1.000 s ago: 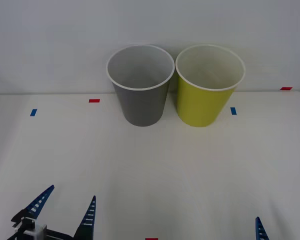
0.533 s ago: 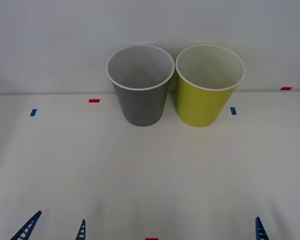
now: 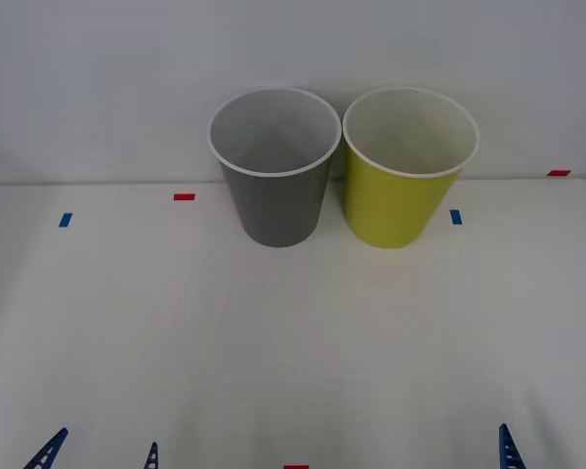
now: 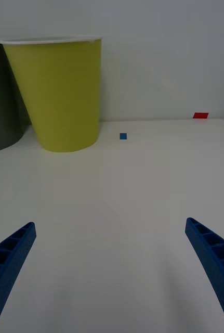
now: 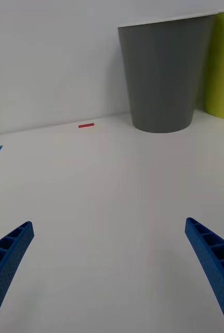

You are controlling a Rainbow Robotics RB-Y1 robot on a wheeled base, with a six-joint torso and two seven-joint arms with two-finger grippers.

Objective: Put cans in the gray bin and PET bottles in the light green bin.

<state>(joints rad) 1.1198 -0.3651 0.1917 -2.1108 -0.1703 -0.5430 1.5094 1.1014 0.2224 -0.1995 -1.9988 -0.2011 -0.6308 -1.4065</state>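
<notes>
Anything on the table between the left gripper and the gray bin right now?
Nothing visible. The left gripper is open at the near table edge, and bare white table runs from it to the gray bin. The light green bin stands beside the gray one, off that line.

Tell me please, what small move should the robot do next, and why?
Probably none beyond parking: pull both arms fully back to rest. The left pincer and the right pincer are open, hold nothing and sit at the near edge of the white table. No can or bottle lies on it, and the tall round gray plastic bin and the yellow-green plastic bin stand upright at the back.
</notes>
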